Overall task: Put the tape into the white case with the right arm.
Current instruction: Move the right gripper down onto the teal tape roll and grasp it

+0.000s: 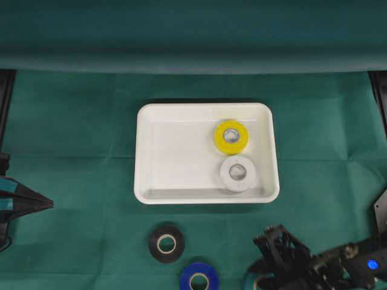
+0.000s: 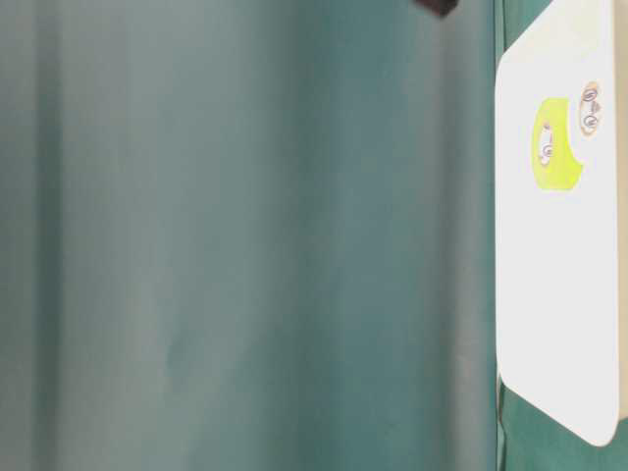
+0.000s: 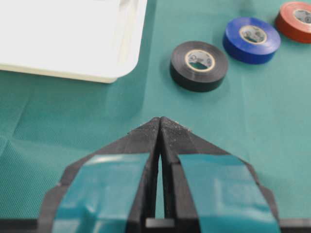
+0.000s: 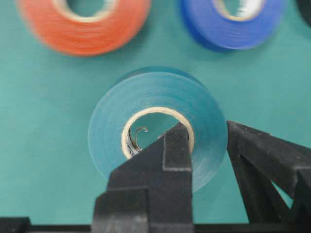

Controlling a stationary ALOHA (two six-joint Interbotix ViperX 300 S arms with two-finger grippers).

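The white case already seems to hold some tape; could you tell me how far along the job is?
Done: a yellow roll and a white roll lie in the white case. In hand: the right gripper is shut on a teal roll. Left: black, blue and orange rolls on the cloth.

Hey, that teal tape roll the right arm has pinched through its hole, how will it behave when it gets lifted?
The teal tape roll looks like a stiff, compact ring, so it probably keeps its shape. The right end effector pinches just one wall, one finger in the core, so it may swing or tilt. Set down on edge it could roll.
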